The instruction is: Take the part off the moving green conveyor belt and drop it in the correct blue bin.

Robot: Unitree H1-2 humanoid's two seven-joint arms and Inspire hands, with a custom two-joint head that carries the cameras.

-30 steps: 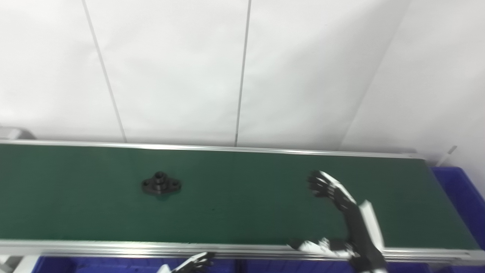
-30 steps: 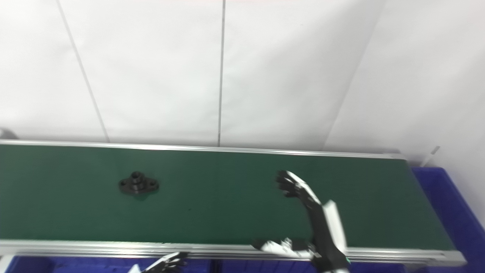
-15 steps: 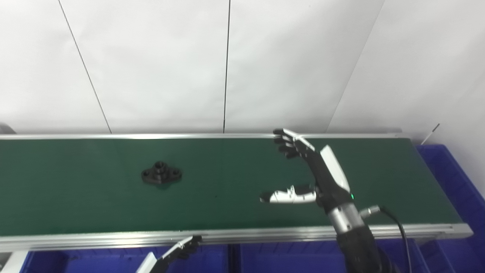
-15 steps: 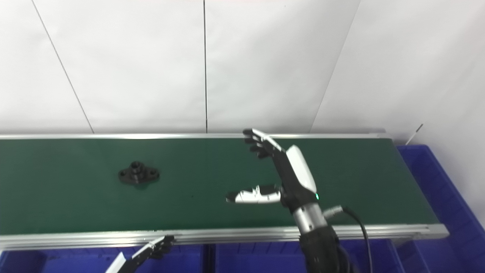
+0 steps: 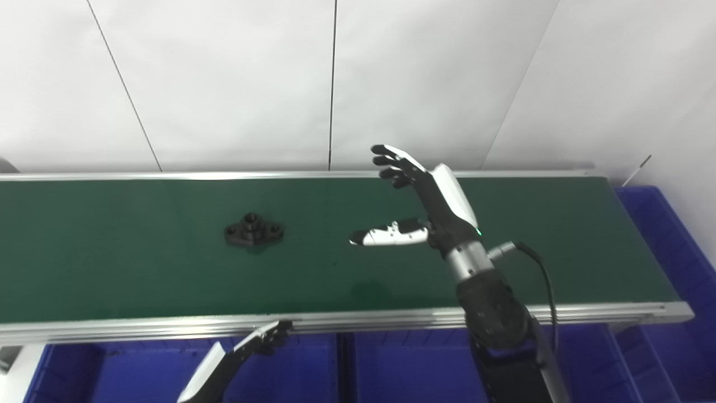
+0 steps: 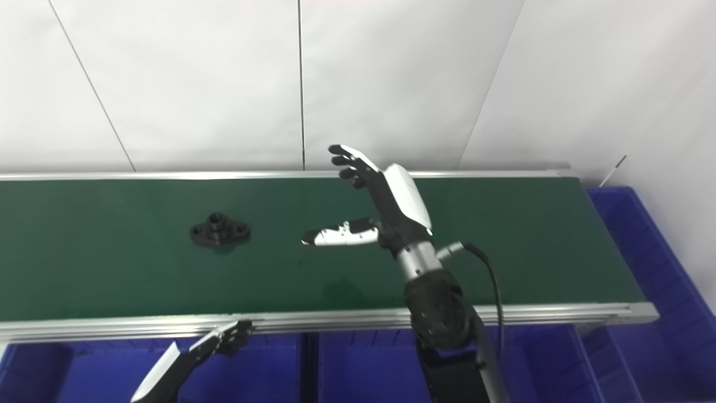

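**Inspector:** What changed?

**Assessor:** The right hand (image 5: 428, 201) has risen and advanced left over the green conveyor belt (image 5: 140, 268), fingers spread, empty. The black part (image 5: 253, 231) lies mid-belt, well left of it, ungrasped.

**Inspector:** The left hand (image 5: 263, 340)?

**Assessor:** Low by the near rail; its state is indeterminable.

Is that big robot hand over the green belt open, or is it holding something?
Open. The right hand holds nothing: its fingers and thumb are spread wide apart above the belt.

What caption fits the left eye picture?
Open right hand waits above the green belt near a black part.
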